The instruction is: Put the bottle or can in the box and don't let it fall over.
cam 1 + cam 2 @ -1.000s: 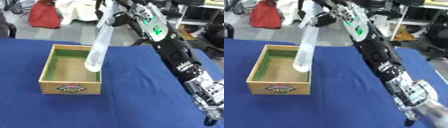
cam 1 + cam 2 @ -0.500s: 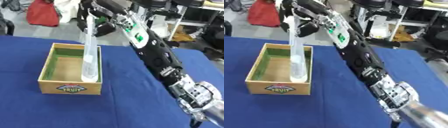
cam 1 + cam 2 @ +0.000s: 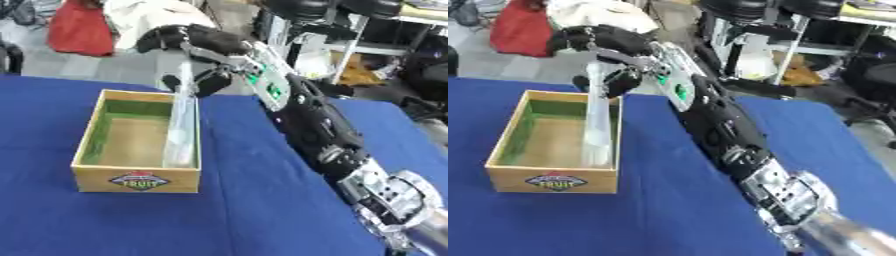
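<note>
A tall clear bottle [image 3: 180, 134] stands nearly upright inside the wooden fruit box [image 3: 136, 180], its base on the box floor against the right wall. My right hand [image 3: 203, 44] reaches over from the far side, fingers stretched out open past the bottle's top above the box rim. The right arm [image 3: 319, 132] stretches back across the table to the lower right corner. The box rests on the blue tablecloth [image 3: 254, 210] at the left. My left hand shows in neither view.
Beyond the table's far edge are a red bag [image 3: 77, 30], a white cloth heap [image 3: 149, 15] and metal racks with clutter [image 3: 350, 45]. Blue cloth lies bare in front of and to the right of the box.
The bottle has gone from leaning over the box to standing nearly upright with its base down inside the right side. My right hand has swung left and forward above it.
</note>
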`<act>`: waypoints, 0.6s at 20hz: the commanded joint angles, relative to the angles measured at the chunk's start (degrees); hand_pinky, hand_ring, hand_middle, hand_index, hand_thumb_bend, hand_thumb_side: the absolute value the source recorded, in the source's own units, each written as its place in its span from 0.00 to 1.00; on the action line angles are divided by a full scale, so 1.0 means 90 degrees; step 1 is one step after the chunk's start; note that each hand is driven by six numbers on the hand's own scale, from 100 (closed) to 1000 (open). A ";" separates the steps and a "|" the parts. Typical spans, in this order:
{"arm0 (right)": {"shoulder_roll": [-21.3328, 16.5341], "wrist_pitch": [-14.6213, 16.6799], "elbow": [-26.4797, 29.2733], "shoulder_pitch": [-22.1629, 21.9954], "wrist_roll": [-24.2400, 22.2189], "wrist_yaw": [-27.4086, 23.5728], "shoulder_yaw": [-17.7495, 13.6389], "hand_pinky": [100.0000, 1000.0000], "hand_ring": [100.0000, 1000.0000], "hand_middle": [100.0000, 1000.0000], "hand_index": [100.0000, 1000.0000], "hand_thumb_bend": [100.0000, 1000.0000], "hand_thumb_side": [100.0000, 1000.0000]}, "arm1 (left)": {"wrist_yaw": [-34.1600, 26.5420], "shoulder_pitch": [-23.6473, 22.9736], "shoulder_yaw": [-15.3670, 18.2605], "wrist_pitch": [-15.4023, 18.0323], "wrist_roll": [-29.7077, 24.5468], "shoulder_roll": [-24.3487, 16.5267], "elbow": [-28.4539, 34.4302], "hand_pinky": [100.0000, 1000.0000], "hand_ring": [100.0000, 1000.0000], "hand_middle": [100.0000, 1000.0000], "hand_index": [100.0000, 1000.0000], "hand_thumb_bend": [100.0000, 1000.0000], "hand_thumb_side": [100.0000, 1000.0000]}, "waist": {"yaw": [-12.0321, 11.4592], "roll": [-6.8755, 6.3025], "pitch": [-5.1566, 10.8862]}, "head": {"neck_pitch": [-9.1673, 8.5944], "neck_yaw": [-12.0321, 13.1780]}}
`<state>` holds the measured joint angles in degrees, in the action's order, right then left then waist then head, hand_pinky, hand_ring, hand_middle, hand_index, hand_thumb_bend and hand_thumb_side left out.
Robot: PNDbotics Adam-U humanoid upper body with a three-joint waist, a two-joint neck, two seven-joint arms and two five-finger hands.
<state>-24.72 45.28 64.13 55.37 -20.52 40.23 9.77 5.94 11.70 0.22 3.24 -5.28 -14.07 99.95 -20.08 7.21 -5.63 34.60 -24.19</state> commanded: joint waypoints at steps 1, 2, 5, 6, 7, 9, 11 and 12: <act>-0.0202 0.0168 -0.0066 0.0066 -0.0372 0.0128 0.0040 0.81 1.00 0.99 0.96 0.00 0.56 | 0.0018 0.0057 0.0048 0.0004 0.0017 -0.0084 0.0080 0.64 0.51 0.46 0.86 0.24 0.73 | 0.0027 -0.0043 0.0059 | -0.0093 0.0002; -0.0224 0.0214 -0.0062 0.0048 -0.0477 0.0117 0.0059 0.81 1.00 0.99 0.97 0.00 0.60 | 0.0021 0.0049 0.0053 0.0003 0.0022 -0.0087 0.0079 0.64 0.51 0.46 0.86 0.24 0.73 | 0.0043 -0.0042 0.0060 | -0.0096 0.0011; -0.0316 0.0305 0.0043 -0.0016 -0.0783 -0.0005 0.0097 0.82 1.00 1.00 0.97 0.00 0.65 | 0.0030 0.0014 0.0072 -0.0002 0.0039 -0.0096 0.0070 0.64 0.51 0.46 0.86 0.24 0.73 | 0.0102 -0.0040 0.0074 | -0.0087 0.0043; -0.0359 0.0326 0.0106 -0.0044 -0.0877 -0.0076 0.0109 0.82 1.00 1.00 0.97 0.00 0.66 | 0.0034 -0.0003 0.0082 -0.0003 0.0048 -0.0099 0.0066 0.64 0.51 0.46 0.86 0.24 0.73 | 0.0129 -0.0041 0.0083 | -0.0083 0.0062; -0.0404 0.0341 0.0174 -0.0070 -0.0956 -0.0154 0.0121 0.82 1.00 1.00 0.98 0.01 0.66 | 0.0038 -0.0020 0.0090 -0.0004 0.0056 -0.0102 0.0063 0.64 0.51 0.46 0.86 0.24 0.73 | 0.0154 -0.0043 0.0091 | -0.0078 0.0082; -0.0504 0.0356 0.0336 -0.0126 -0.1058 -0.0336 0.0141 0.81 1.00 1.00 0.98 0.05 0.66 | 0.0043 -0.0060 0.0106 -0.0007 0.0074 -0.0107 0.0055 0.64 0.51 0.46 0.86 0.25 0.73 | 0.0216 -0.0045 0.0109 | -0.0075 0.0113; -0.0596 0.0354 0.0498 -0.0176 -0.1093 -0.0538 0.0155 0.81 1.00 1.00 0.99 0.07 0.64 | 0.0056 -0.0101 0.0119 -0.0009 0.0088 -0.0111 0.0045 0.64 0.51 0.46 0.86 0.25 0.73 | 0.0277 -0.0049 0.0128 | -0.0063 0.0140; -0.0646 0.0355 0.0575 -0.0193 -0.1103 -0.0640 0.0164 0.81 1.00 1.00 1.00 0.11 0.61 | 0.0062 -0.0118 0.0125 -0.0010 0.0093 -0.0113 0.0041 0.64 0.51 0.46 0.86 0.25 0.73 | 0.0304 -0.0052 0.0136 | -0.0056 0.0154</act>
<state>-28.17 42.91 67.40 52.67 -24.59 35.81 11.54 6.28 10.34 0.92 3.11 -4.73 -14.09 99.67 -17.35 7.29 -5.33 34.59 -23.00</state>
